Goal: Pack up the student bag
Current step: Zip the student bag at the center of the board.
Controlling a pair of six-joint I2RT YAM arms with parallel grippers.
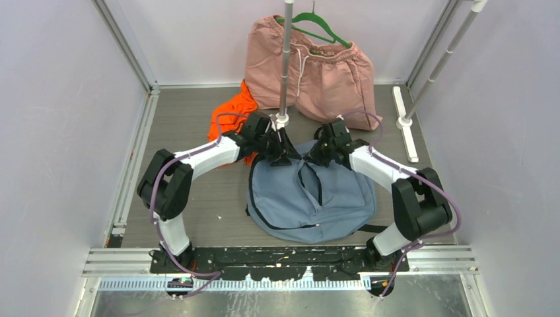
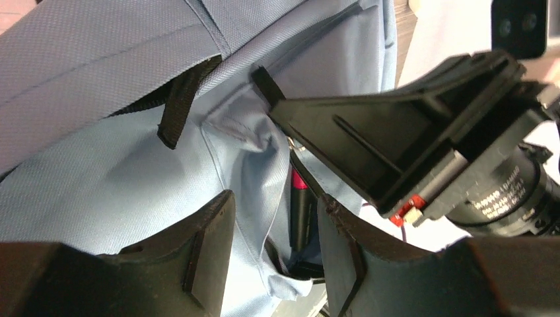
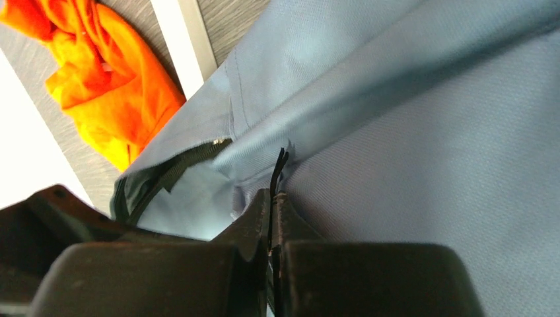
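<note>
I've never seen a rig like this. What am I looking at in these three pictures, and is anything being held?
This is a robot with a left arm and a right arm, both bolted at the near edge of a table. One picture looks down from above and behind them. The other two come from a camera on each wrist, so the dark shapes at the bottom are that arm's own fingers.

On the table lies the student bag, a grey-blue backpack. An orange garment lies beside it, and pink shorts hang at the back.

The right gripper is shut on a thin black strip at the bag's edge. The left gripper is open, with bag fabric between its fingers. Just beyond them, a black-and-pink pen-like item sits in an inner pocket.
</note>
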